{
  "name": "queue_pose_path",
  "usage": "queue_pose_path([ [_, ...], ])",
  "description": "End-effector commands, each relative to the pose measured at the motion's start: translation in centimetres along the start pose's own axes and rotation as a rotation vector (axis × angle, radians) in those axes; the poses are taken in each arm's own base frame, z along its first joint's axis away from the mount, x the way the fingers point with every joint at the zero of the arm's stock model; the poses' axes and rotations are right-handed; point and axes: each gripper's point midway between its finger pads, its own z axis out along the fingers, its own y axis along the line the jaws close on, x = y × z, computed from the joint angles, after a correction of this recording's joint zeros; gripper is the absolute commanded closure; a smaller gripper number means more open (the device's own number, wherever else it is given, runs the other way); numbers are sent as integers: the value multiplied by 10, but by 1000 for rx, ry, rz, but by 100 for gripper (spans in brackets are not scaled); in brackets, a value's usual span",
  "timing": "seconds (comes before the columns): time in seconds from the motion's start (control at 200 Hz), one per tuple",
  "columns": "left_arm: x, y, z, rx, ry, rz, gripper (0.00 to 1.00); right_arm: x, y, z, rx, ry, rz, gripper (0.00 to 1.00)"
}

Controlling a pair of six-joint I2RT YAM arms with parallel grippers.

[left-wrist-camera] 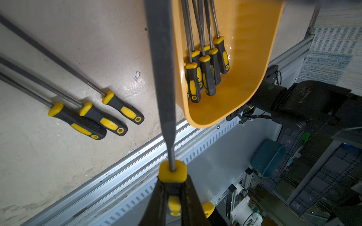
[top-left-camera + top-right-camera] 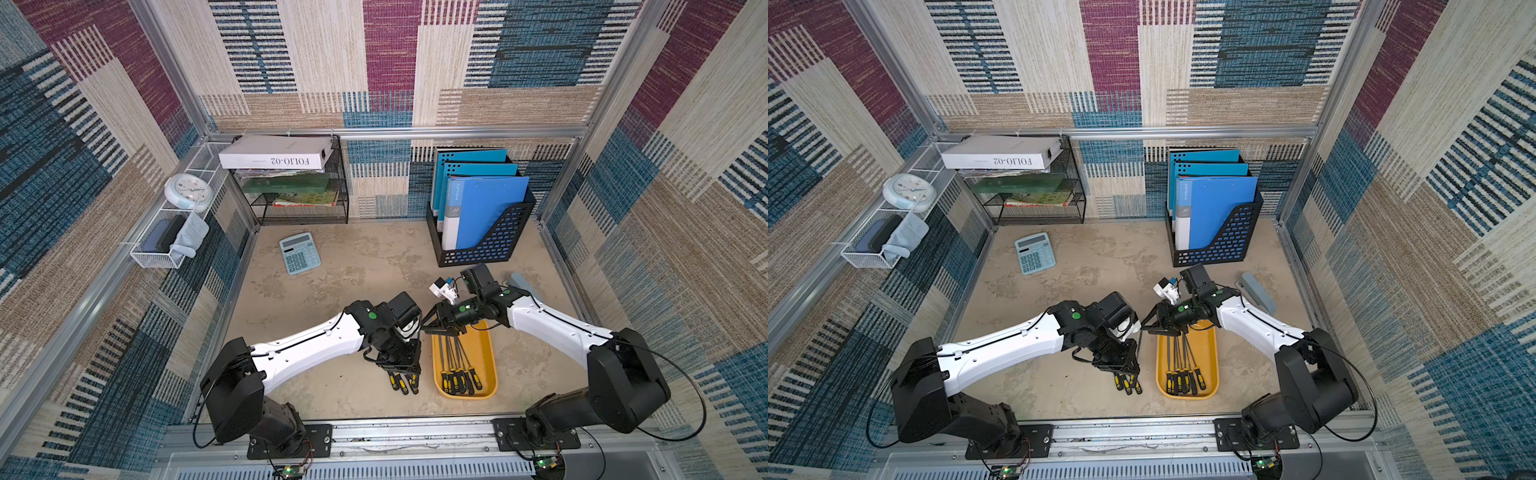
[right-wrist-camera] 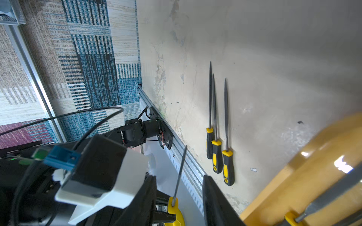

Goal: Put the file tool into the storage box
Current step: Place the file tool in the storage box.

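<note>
My left gripper (image 1: 173, 182) is shut on the black-and-yellow handle of a file tool (image 1: 160, 78), whose grey blade runs away from the jaws. In both top views that gripper (image 2: 409, 361) hangs just left of the storage box (image 2: 486, 357), a shallow yellow-orange tray holding several files (image 2: 457, 376). My right gripper (image 3: 178, 177) is open, and the held file's thin shaft (image 3: 179, 172) passes between its fingers without touching either. It hovers over the tray's far end (image 2: 1144, 326). Three more files (image 2: 403, 382) lie side by side on the table beside the tray (image 3: 313, 156).
A calculator (image 2: 300, 252) lies at the back left of the table. Behind it stands a black mesh rack (image 2: 303, 195), and a black holder with blue folders (image 2: 482, 232) stands at the back right. A grey-blue stapler (image 2: 1258, 293) sits behind my right arm. A metal rail (image 2: 415, 432) edges the front.
</note>
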Motion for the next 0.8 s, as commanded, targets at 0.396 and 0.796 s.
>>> queue_pose_path([
  [0.396,-4,-2,-6,-7,-24,20,48,6,-5,11,71,51,13,100],
  [0.796,0,50,-24,-87,-94,-138,0,5,-83,-76,525,48,25,100],
])
